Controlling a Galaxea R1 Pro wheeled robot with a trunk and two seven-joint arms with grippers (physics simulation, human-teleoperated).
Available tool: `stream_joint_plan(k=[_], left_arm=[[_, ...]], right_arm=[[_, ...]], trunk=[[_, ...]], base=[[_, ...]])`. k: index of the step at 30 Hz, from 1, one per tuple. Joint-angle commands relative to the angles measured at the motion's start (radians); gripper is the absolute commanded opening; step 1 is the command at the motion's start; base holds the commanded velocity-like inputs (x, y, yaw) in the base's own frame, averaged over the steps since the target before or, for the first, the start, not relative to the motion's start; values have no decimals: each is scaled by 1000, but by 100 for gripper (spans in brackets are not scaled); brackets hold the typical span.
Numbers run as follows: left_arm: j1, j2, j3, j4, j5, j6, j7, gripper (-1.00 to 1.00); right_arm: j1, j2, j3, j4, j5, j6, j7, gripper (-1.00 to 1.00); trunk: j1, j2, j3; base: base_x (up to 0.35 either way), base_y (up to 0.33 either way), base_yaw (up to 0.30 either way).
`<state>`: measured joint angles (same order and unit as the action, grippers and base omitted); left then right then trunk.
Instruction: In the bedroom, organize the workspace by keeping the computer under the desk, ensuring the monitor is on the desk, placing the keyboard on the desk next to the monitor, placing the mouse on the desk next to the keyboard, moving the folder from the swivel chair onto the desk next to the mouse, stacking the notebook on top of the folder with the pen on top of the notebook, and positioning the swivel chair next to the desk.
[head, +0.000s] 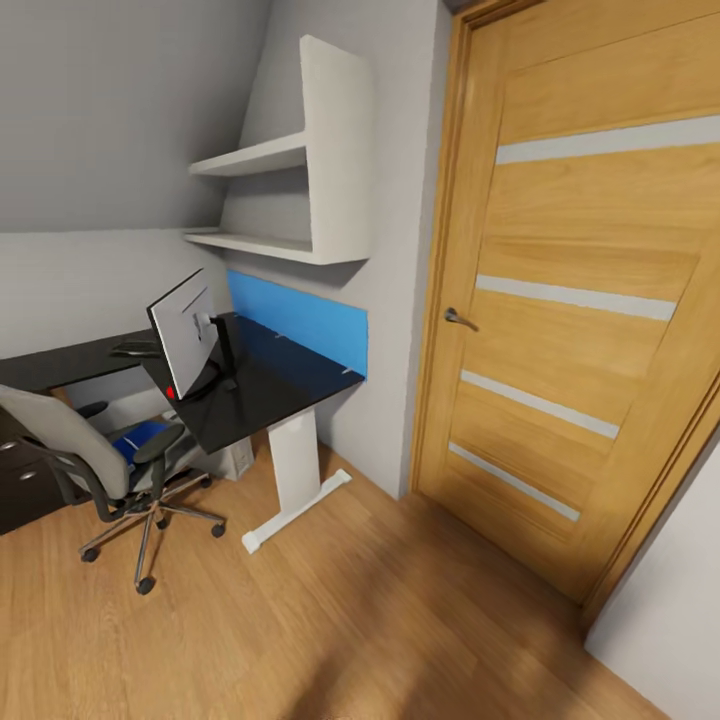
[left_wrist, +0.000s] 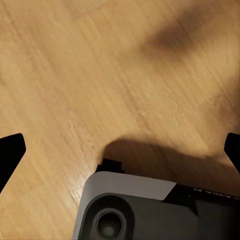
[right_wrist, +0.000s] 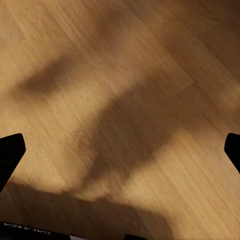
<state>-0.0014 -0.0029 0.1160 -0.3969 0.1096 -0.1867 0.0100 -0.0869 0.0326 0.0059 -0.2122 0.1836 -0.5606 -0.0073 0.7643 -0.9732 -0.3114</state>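
Note:
The black-topped desk (head: 265, 395) stands at the left against the grey wall, on a white leg. The monitor (head: 185, 332) stands on it, turned edge-on to me, its black stem and base toward the desk's middle. A dark low shape (head: 135, 348) lies on the desk beyond the monitor, too small to name. The grey swivel chair (head: 75, 440) sits in front of the desk with a blue flat item (head: 140, 437) on its seat. A pale box (head: 238, 458) shows under the desk. My left gripper (left_wrist: 120, 152) and right gripper (right_wrist: 120, 150) hang open over bare wood floor.
A closed wooden door (head: 580, 330) with a metal handle (head: 460, 319) takes up the right. White wall shelves (head: 290, 160) and a blue panel (head: 300, 322) are above the desk. Black drawers (head: 20, 475) sit at the far left. My own base (left_wrist: 150, 210) shows below the left gripper.

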Motion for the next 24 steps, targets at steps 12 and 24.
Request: stream_joint_plan(k=[12, 24], left_arm=[[0, 0, 1, 1, 11, -2, 1, 100], [0, 0, 1, 1, 11, -2, 1, 100]], right_arm=[[-1, -2, 8, 0, 30, -15, -1, 100], [-1, 0, 11, 0, 30, -16, -44, 100]], trunk=[[0, -1, -3], [0, -1, -3]], base=[[0, 0, 40], [0, 0, 269]])
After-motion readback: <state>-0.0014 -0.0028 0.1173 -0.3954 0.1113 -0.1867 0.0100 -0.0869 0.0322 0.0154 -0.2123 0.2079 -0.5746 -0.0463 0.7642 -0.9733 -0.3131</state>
